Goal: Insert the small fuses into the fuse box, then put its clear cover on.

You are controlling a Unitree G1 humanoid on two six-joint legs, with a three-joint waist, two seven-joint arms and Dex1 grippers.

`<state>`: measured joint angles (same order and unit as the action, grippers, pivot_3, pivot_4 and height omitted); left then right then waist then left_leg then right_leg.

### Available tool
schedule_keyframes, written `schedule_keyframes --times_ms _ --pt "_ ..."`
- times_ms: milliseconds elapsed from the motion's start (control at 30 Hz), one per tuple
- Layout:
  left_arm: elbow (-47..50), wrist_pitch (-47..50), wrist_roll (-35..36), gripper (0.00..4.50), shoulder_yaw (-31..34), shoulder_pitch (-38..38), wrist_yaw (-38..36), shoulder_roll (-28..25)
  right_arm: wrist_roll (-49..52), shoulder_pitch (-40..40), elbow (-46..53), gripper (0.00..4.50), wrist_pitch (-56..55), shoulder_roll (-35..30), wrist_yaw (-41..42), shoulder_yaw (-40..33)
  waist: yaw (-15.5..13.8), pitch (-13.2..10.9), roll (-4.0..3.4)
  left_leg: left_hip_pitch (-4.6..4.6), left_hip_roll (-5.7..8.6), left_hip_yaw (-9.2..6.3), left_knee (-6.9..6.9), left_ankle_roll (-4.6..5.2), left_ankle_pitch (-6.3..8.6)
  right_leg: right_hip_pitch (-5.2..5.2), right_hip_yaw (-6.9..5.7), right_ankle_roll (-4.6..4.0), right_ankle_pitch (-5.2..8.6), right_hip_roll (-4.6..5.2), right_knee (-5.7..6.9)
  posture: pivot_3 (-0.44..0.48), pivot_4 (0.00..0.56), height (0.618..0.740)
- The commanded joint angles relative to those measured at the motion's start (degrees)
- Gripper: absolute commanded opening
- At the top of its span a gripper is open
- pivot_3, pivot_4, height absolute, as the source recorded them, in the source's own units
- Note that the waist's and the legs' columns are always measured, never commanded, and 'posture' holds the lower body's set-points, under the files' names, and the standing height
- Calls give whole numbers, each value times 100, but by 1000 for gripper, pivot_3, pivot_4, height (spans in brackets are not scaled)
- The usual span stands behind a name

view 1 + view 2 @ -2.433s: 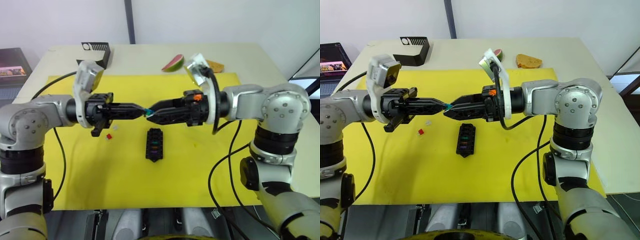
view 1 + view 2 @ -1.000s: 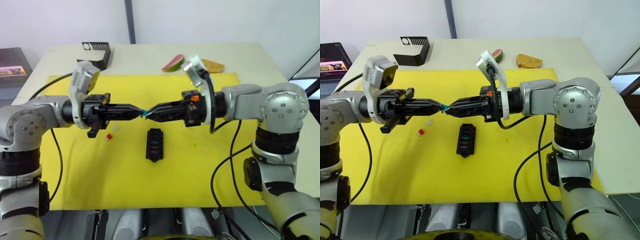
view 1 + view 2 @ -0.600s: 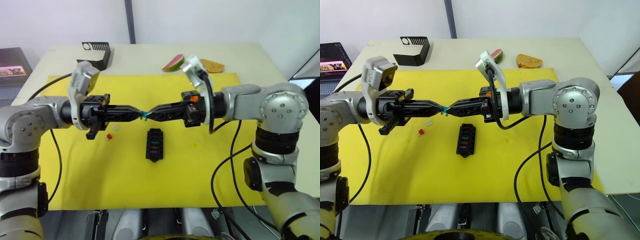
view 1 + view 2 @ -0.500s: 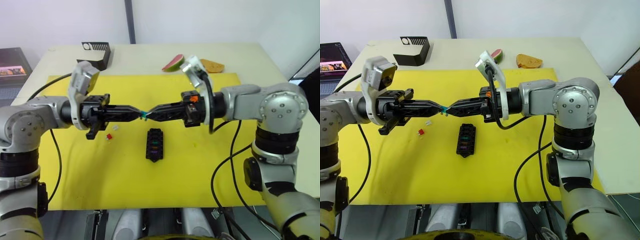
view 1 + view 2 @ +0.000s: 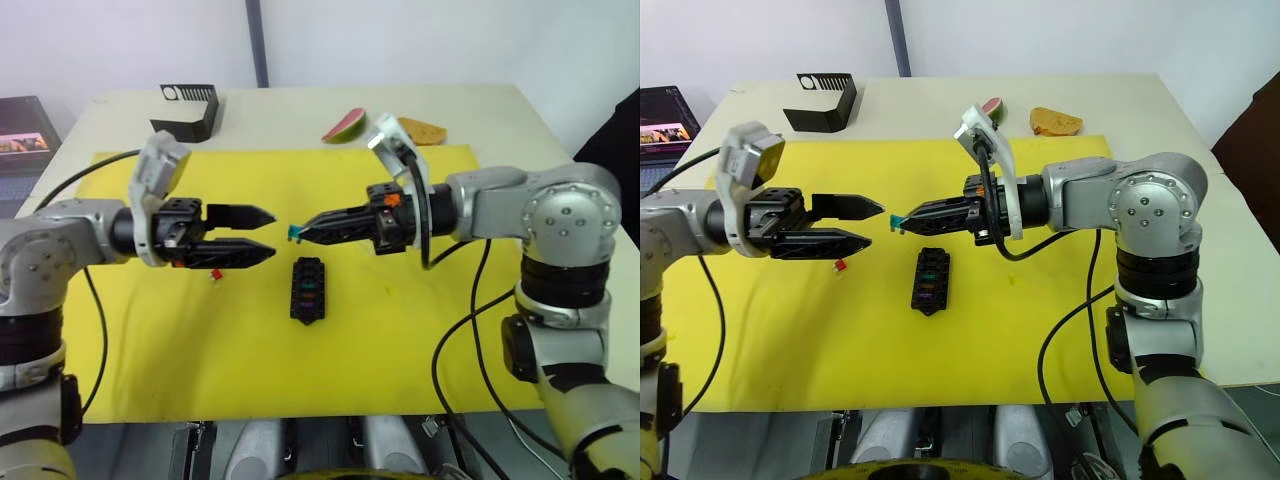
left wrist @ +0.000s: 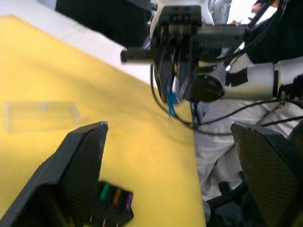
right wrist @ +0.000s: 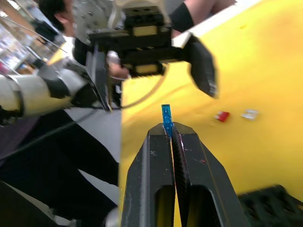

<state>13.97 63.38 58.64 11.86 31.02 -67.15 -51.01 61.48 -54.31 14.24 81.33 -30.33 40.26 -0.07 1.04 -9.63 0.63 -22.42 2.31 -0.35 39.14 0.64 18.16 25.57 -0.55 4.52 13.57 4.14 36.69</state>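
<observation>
A robot test lab or workroom: a plain beige tabletop [image 5: 1200, 180] stands against a bare white wall [image 5: 1060, 35], with a yellow mat [image 5: 840, 340] spread across its middle. Props sit along the tabletop's far edge: a black bent bracket [image 5: 822, 100], a toy watermelon slice [image 5: 345, 126], a bread piece [image 5: 1056, 121]. A screen [image 5: 668, 125] glows beyond the left edge.

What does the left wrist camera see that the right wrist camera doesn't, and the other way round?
Left wrist view alone: the clear cover lying flat on the mat, and green, orange and purple fuses seated in the fuse box.
Right wrist view alone: a red fuse and a pale fuse lying loose.
Both: the teal fuse pinched in the right gripper, over the yellow mat.
</observation>
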Motion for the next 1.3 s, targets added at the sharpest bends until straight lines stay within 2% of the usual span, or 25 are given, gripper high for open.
schedule_keyframes --times_ms 33,133,200,433,700,1300 --pt "279 -730 -619 4477 -43 -476 -393 -486 -428 58 268 0 -584 -308 420 344 2 -1 -2 0 0 0 -1 0 0 -1 0 0 0 0 -3 0 150 740" --pt "288 -1924 -1727 4477 -543 -1127 -640 -815 -1087 198 421 0 -1362 -592 824 871 -11 -3 -6 0 0 0 -3 0 0 -4 0 0 0 0 -13 0 150 740" --pt "199 -2611 -2320 4477 -808 -1475 -594 -784 -1677 399 613 0 -2078 -728 1057 1298 -34 -3 -7 0 0 0 -5 1 1 -10 -1 0 0 0 -23 0 150 740" --pt "-46 -3361 -3122 4477 -1193 -1646 -118 -313 -2681 904 751 0 -3056 -922 1444 1960 -39 -4 -6 -8 0 2 0 23 14 -16 -1 0 -2 5 -43 0 150 740" --pt "-35 -3269 -3214 4477 -1309 -1463 171 134 -2942 900 722 0 -3113 -891 1617 1976 -38 -4 -7 -8 0 1 -1 24 14 -15 -2 1 -2 4 -43 0 150 740" --pt "195 -3070 -3156 4477 -1291 -1407 352 292 -3255 896 559 0 -3237 -719 1666 1913 -37 -4 -7 -7 0 1 0 22 13 -15 -3 1 -2 3 -43 0 150 740"
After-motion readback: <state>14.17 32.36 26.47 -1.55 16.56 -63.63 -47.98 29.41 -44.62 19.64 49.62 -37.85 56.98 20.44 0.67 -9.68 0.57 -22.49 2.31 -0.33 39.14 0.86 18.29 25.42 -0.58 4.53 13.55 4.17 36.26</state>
